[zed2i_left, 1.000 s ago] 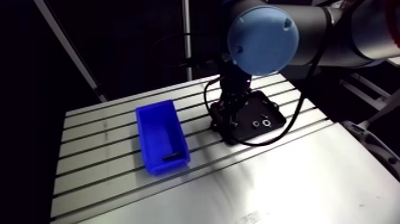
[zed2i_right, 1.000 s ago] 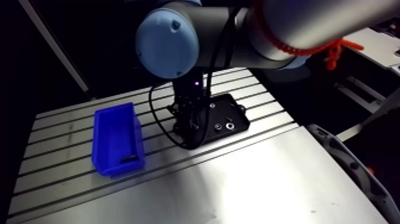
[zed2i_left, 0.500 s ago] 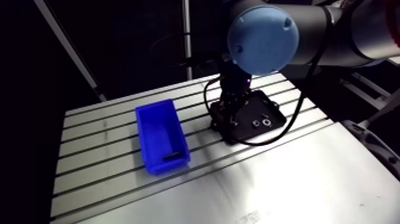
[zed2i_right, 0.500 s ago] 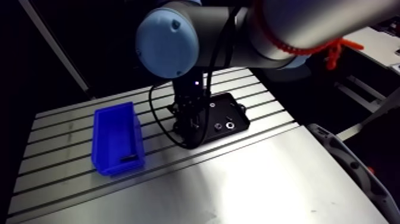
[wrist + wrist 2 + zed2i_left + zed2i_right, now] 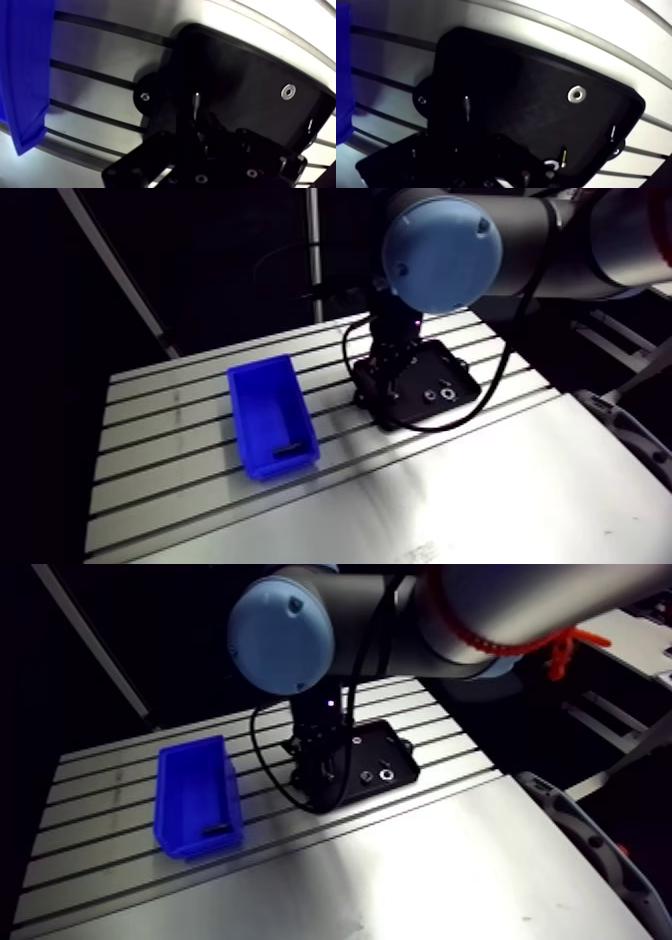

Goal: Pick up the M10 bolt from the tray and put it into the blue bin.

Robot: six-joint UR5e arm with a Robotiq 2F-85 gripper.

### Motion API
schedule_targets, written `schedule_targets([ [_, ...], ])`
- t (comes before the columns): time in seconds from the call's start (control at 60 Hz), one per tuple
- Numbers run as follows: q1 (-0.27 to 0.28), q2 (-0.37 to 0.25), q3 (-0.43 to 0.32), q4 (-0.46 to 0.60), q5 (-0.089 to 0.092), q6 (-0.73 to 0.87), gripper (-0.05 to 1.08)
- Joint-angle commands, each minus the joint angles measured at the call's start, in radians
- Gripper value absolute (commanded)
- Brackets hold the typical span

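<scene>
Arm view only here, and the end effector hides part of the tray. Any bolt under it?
Observer: Yes. The wrist view shows a slim silvery bolt in the black tray, just ahead of the end effector.
Operator: Any others?
Observer: At least one short bolt by the tray wall away from the blue bin.
Operator: Tray mounting?
Observer: A tab with a screw head juts from the tray's bin-facing side.
</scene>
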Motion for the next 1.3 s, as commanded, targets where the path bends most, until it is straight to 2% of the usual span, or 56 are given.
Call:
schedule_targets([
  [0.017, -0.001, -0.005, -0.004, 0.003, -0.001, -0.002, 0.99],
  [0.1, -0.001, -0.008, -0.009, 0.008, -0.005, -0.002, 1.02],
  [0.117, -0.001, -0.011, -0.01, 0.01, -0.014, -0.004, 1.04],
  [0.133, -0.001, -0.011, -0.01, 0.01, -0.014, -0.004, 1.04],
  [0.167, 0.0, -0.015, -0.012, 0.012, -0.029, -0.004, 1.05],
  [0.2, 0.0, -0.02, -0.012, 0.015, -0.034, -0.007, 1.06],
  [0.417, -0.003, -0.062, -0.03, 0.089, -0.031, -0.019, 1.07],
  [0.45, -0.002, -0.082, -0.041, 0.131, -0.022, -0.022, 1.07],
  [0.533, -0.001, -0.107, -0.058, 0.178, -0.014, -0.025, 1.07],
  [0.55, -0.003, -0.118, -0.067, 0.198, -0.006, -0.037, 1.07],
  [0.567, -0.003, -0.118, -0.067, 0.198, -0.006, -0.037, 1.07],
  [0.583, -0.003, -0.128, -0.076, 0.215, 0.008, -0.061, 1.07],
  [0.6, -0.003, -0.128, -0.076, 0.215, 0.008, -0.061, 1.07],
  [0.617, -0.003, -0.137, -0.09, 0.233, 0.024, -0.093, 1.07],
  [0.633, -0.003, -0.137, -0.09, 0.233, 0.024, -0.093, 1.07],
  [0.65, -0.004, -0.145, -0.102, 0.254, 0.04, -0.124, 1.07],
  [0.667, -0.004, -0.145, -0.102, 0.254, 0.04, -0.124, 1.07],
  [0.7, -0.006, -0.16, -0.129, 0.304, 0.074, -0.172, 1.07],
  [0.717, -0.006, -0.16, -0.129, 0.304, 0.074, -0.172, 1.07],
  [0.733, -0.006, -0.167, -0.144, 0.33, 0.09, -0.192, 1.07],
  [0.75, -0.006, -0.167, -0.144, 0.33, 0.09, -0.192, 1.07],
  [0.767, -0.005, -0.174, -0.158, 0.352, 0.102, -0.212, 1.06],
  [0.783, -0.005, -0.174, -0.158, 0.352, 0.102, -0.212, 1.06],
  [0.8, -0.005, -0.182, -0.174, 0.372, 0.116, -0.235, 1.06],
  [0.817, -0.005, -0.182, -0.174, 0.372, 0.116, -0.235, 1.06],
  [0.833, -0.005, -0.191, -0.19, 0.392, 0.127, -0.264, 1.06],
  [0.85, -0.005, -0.191, -0.19, 0.392, 0.127, -0.264, 1.06],
  [0.867, -0.003, -0.199, -0.199, 0.412, 0.139, -0.304, 1.06],
  [0.883, -0.003, -0.199, -0.199, 0.412, 0.139, -0.304, 1.06],
  [0.9, 0.0, -0.206, -0.211, 0.431, 0.153, -0.355, 1.06],
  [0.917, 0.0, -0.206, -0.211, 0.431, 0.153, -0.355, 1.06],
  [0.95, 0.003, -0.219, -0.237, 0.475, 0.178, -0.471, 1.06],
  [0.967, 0.003, -0.219, -0.237, 0.475, 0.178, -0.471, 1.06],
  [1.0, 0.006, -0.223, -0.263, 0.517, 0.208, -0.581, 1.05],
  [1.017, 0.006, -0.223, -0.263, 0.517, 0.208, -0.581, 1.05],
  [1.033, 0.006, -0.224, -0.277, 0.531, 0.219, -0.623, 1.05],
  [1.133, 0.004, -0.233, -0.304, 0.552, 0.237, -0.716, 1.03],
  [1.3, 0.061, -0.267, -0.305, 0.554, 0.231, -0.872, 1.02],
])
